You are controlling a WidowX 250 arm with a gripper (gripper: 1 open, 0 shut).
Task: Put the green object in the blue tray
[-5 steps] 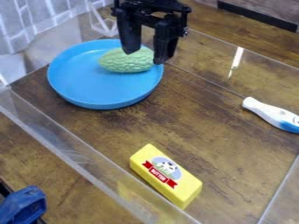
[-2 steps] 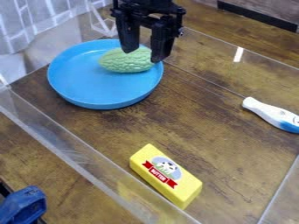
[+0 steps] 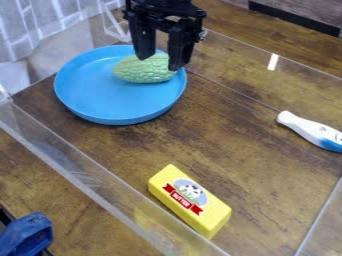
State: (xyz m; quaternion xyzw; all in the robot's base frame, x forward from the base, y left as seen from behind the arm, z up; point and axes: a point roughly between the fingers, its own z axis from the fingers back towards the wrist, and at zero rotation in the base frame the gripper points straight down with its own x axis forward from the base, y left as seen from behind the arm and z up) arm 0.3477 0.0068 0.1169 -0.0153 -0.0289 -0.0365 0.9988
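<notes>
Green object [image 3: 143, 69]: knobbly pale-green lump, lying inside the blue tray [image 3: 94, 100] near its far rim. Claw [image 3: 163, 58]: black, pointing down, fingers open above the lump's right end. Desk [image 3: 227, 140]: dark wood; yellow block [image 3: 189, 200] at front, white-and-blue item [image 3: 311, 130] at right.

Green object [image 3: 142, 69] in blue tray [image 3: 94, 100], hand [image 3: 164, 60] above.
</notes>
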